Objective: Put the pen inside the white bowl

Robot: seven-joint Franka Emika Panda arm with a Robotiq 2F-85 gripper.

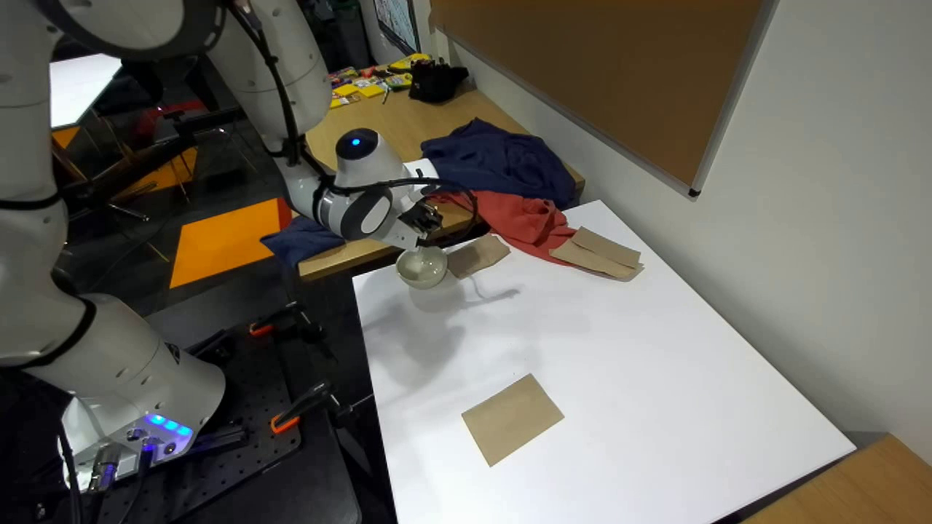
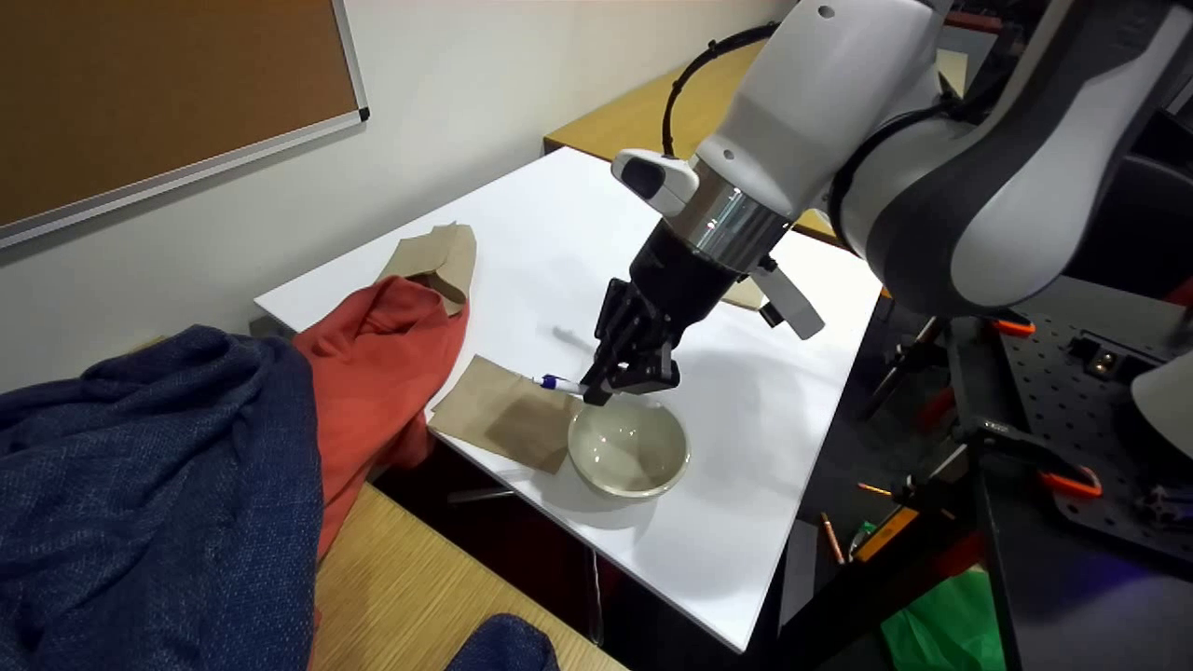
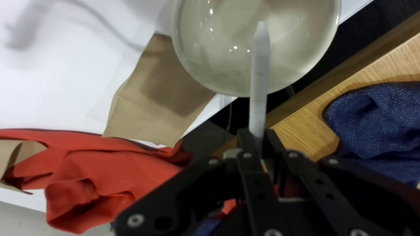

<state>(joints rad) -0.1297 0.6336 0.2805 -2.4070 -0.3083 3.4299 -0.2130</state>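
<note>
The pen is a thin white stick with a blue part in an exterior view (image 2: 559, 383). Its long white end shows in the wrist view (image 3: 260, 72), where it overlaps the bowl. My gripper (image 3: 261, 136) is shut on the pen, with the fingers on either side of it. In an exterior view the fingertips (image 2: 596, 384) are above the bowl's rim. The white bowl (image 2: 626, 457) stands upright near the table corner with no object visible inside; it also shows in an exterior view (image 1: 421, 271) and the wrist view (image 3: 210, 55). The pen cannot be made out in the former.
A brown paper piece (image 2: 508, 415) lies beside the bowl, and another tan piece (image 1: 512, 420) lies on the white table (image 1: 626, 407). Red cloth (image 2: 382, 363), dark blue cloth (image 2: 186, 485) and more brown paper (image 2: 433, 256) lie along the table edge. A wooden table (image 2: 429, 578) adjoins.
</note>
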